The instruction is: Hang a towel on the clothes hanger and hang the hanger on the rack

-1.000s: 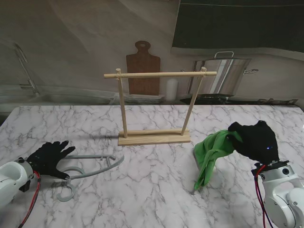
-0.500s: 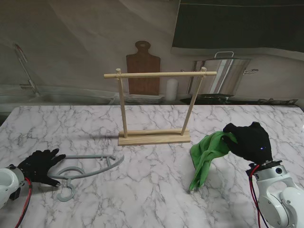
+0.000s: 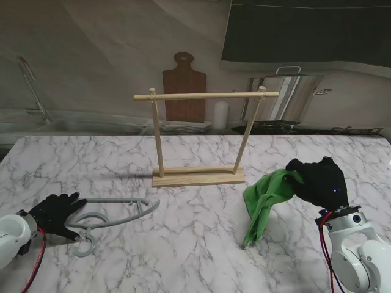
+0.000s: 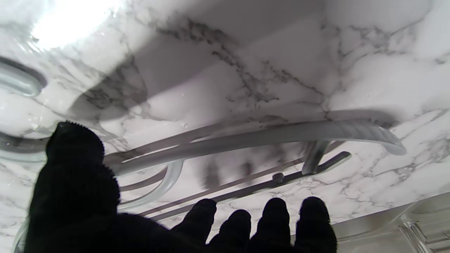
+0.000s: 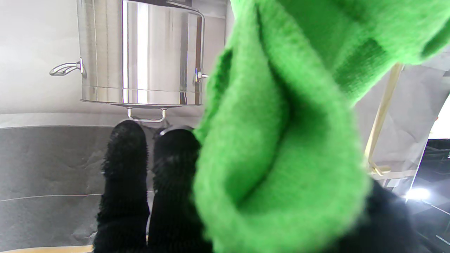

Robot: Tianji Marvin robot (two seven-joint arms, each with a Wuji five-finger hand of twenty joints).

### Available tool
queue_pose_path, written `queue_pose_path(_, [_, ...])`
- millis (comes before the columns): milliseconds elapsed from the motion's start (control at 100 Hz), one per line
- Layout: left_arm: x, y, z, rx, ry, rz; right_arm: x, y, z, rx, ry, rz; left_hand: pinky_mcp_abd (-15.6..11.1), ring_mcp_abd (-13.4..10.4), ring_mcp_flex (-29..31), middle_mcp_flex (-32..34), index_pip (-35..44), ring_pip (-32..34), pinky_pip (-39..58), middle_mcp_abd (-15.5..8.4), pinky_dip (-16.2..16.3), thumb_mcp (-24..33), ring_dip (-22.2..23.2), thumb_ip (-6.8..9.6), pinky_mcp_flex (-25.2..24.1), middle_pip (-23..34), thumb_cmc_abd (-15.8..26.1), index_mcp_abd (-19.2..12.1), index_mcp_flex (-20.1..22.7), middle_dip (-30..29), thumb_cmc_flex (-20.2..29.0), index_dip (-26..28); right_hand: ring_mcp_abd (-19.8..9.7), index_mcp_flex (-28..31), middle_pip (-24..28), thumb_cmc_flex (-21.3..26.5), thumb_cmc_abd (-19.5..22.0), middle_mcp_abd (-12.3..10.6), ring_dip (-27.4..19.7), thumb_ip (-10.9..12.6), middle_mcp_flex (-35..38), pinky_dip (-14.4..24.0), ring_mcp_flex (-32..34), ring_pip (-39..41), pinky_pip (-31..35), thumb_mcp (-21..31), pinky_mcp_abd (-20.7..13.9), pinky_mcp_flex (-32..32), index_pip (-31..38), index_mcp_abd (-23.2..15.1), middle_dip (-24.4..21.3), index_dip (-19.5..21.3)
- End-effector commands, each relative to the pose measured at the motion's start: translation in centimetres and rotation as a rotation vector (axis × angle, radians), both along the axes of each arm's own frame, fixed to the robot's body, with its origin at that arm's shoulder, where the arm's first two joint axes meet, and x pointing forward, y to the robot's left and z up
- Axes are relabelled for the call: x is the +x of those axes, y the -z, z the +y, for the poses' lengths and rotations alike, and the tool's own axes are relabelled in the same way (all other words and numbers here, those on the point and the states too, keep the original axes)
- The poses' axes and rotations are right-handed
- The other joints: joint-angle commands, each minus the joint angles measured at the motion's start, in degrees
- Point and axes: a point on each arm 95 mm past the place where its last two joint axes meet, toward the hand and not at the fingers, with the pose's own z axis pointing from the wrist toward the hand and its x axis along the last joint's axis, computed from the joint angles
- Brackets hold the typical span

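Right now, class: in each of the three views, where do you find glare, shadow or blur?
Stand view: evenly lit, the rack casts a soft shadow to the left. Left wrist view: white glare blows out one corner of the table, and the hanger throws smeared shadows. Right wrist view: the towel is too close and blurred, while the steel pot shows bright streaks.

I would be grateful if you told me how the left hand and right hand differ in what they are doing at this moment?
The right hand is raised off the table, shut on the green towel, which hangs down. The left hand is low at the marble table, fingers spread, holding nothing, at the end of the grey plastic hanger lying flat. Both wear black gloves.
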Motion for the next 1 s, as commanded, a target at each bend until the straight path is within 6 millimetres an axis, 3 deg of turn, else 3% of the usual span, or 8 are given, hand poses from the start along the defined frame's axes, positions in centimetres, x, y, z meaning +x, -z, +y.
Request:
queue_pose_path(0, [-0.3, 0.2, 0.0, -0.002, 0.0, 0.007, 0.0, 0.2, -0.1, -0.002, 0.006, 0.005, 1.5, 0.1, 0.8, -1.3, 0.2, 0.2, -1.8, 0.7, 0.8, 0.4, -0.2, -0.64, 0.4, -0.8, -1.2, 0.5, -1.3, -0.7, 0.3, 0.1, -2.3, 2.7, 1.2, 3.4, 5.2, -1.1, -1.3, 1.0, 0.2, -0.6, 2.0, 0.0, -0.4, 0.1, -0.1, -0.9, 5.9, -6.2, 0.6, 0.9])
queue_pose_path(90, [-0.4, 0.0, 0.1, -0.008, 0.002, -0.008, 0.0, 0.2, -0.1, 0.0, 0.006, 0.003, 1.3, -0.1, 1.4, -0.7, 0.8, 0.4, -1.5, 0.7, 1.2, 0.4, -0.1, -0.63, 0.7, -0.6, -1.3, 1.1, -0.9, -0.5, 0.4, 0.6, -2.3, 2.7, 1.2, 3.4, 5.2, -1.1, -1.3, 1.1, 0.2, -0.6, 2.0, 0.0, -0.4, 0.1, 0.0, -0.9, 6.0, -6.2, 0.7, 0.9])
queue_pose_path(240, [-0.4, 0.2, 0.2, -0.007, -0.005, -0.011, 0.0, 0.2, -0.1, 0.001, 0.006, 0.005, 0.6, -1.4, 4.3, 1.5, 2.2, 1.3, -0.7, 1.5, 2.0, 0.4, 0.4, -0.58, 2.5, 0.0, -2.3, 4.7, -1.0, 0.4, 1.1, 3.9, -2.3, 2.7, 1.2, 3.3, 5.2, -1.1, -1.3, 1.0, 0.2, -0.6, 2.0, 0.0, -0.5, 0.1, -0.1, -0.9, 5.9, -6.2, 0.7, 0.9])
queue_pose_path(360, [-0.3, 0.3, 0.3, 0.0, 0.0, -0.026, -0.1, 0.3, -0.1, 0.0, 0.007, 0.006, 0.1, -1.3, 3.9, -0.9, 0.4, 1.1, -0.6, 2.2, 2.2, 0.4, 0.5, -0.54, 2.8, -0.8, -2.3, 6.3, -1.5, 0.4, 1.3, 3.6, -2.3, 2.7, 1.2, 3.3, 5.1, -1.1, -1.3, 1.0, 0.2, -0.6, 2.0, 0.0, -0.5, 0.1, 0.0, -0.9, 5.9, -6.3, 0.7, 0.9])
queue_pose_path(890, [0.4, 1.4, 0.4, 0.028, -0.027, 0.011, 0.1, 0.6, 0.1, 0.006, 0.002, 0.02, -0.8, -1.3, 2.9, -1.4, -0.6, 1.1, -1.0, 2.3, 2.5, 0.5, 0.5, -0.59, 2.1, -0.9, -1.8, 6.6, -1.3, -0.7, 2.0, -0.8, -2.2, 2.8, 1.2, 3.3, 5.1, -1.1, -1.3, 1.0, 0.2, -0.6, 1.9, -0.2, -0.6, 0.1, 0.0, -1.1, 5.8, -6.4, 0.7, 1.0])
queue_pose_path(990, [0.5, 1.9, 0.4, 0.031, -0.042, 0.032, 0.1, 0.7, 0.1, 0.007, -0.001, 0.022, -1.2, -2.3, 6.9, 1.1, -0.4, 2.7, -0.4, 1.5, 2.6, 1.3, 1.0, -0.24, 3.8, 0.2, -2.5, 6.9, -1.2, -0.1, 5.1, -1.2, -2.2, 2.8, 1.2, 3.2, 5.1, -1.1, -1.3, 1.0, 0.2, -0.6, 1.9, -0.2, -0.6, 0.1, 0.1, -1.1, 5.8, -6.4, 0.7, 1.0])
